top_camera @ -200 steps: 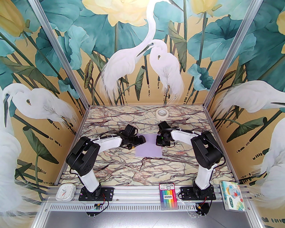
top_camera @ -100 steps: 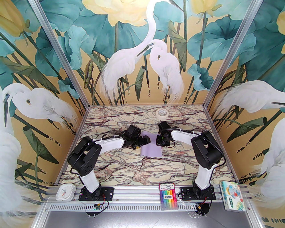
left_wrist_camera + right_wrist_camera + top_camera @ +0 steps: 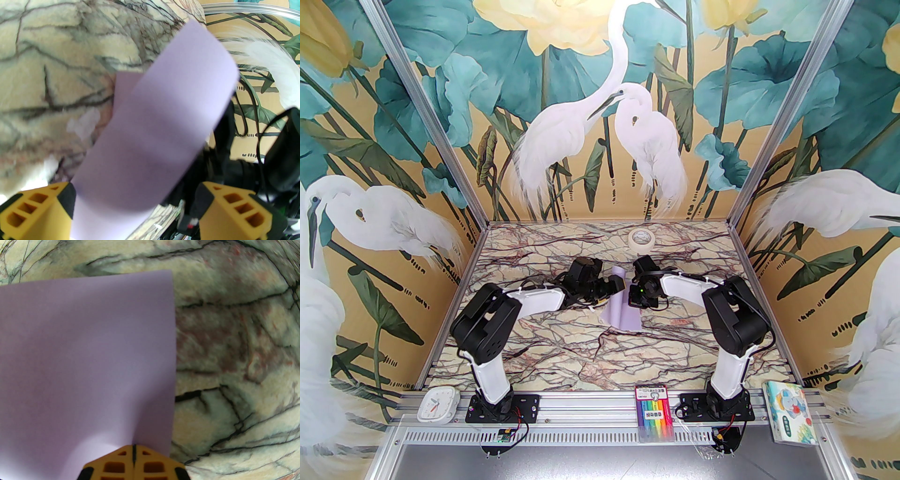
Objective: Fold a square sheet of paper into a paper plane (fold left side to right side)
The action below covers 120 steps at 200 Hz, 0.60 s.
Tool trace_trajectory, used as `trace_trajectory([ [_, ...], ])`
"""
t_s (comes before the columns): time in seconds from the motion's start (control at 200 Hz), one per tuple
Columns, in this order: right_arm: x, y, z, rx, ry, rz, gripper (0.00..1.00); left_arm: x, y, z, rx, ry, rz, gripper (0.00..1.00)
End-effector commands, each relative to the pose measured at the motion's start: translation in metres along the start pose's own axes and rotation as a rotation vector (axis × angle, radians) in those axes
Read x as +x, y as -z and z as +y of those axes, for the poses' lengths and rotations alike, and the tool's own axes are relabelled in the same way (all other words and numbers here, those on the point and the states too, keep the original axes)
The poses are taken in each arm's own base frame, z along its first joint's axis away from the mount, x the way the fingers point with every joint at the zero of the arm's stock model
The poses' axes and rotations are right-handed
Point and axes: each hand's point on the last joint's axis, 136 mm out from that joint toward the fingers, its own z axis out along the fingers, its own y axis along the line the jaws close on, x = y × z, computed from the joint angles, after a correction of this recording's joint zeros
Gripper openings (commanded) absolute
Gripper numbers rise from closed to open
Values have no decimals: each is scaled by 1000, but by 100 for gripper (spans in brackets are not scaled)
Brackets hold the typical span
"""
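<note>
Nearest the bases, marbled tabletop (image 3: 562, 347). Next, mid-tabletop, the square sheet of paper (image 3: 622, 318): right part flat, left side curled up and arching over it. Left tool (image 3: 134, 196): fingers spread wide, the upturned flap between them. Right tool (image 3: 134, 452): fingers pressed together, tip at the sheet's right edge. Far back, a tape roll (image 3: 641, 239).

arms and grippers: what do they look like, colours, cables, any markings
Both the left arm and right arm have white link shells, chunky black joint housings and black base plates, with thin black cables along them. The left gripper and right gripper carry yellow fingers with rectangular cut-outs and black pads. A green light glows at the right wrist. I see no legible markings.
</note>
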Motion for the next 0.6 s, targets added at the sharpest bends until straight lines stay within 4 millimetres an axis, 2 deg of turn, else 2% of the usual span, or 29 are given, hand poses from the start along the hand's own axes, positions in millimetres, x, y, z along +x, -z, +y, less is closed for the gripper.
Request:
trace_trajectory([
  [0.0,11,-7,-11,30,-3,26,0,-18,-3,-7,50,-54,-27,90],
  [0.165,11,-7,-10,27,-7,25,0,-30,-6,-6,54,-102,-43,90],
  [0.345,10,-6,-12,36,-7,25,0,-24,-8,-2,63,-105,-7,90],
  [0.595,7,-6,-14,35,-19,18,0,2,23,-14,118,-69,17,89],
])
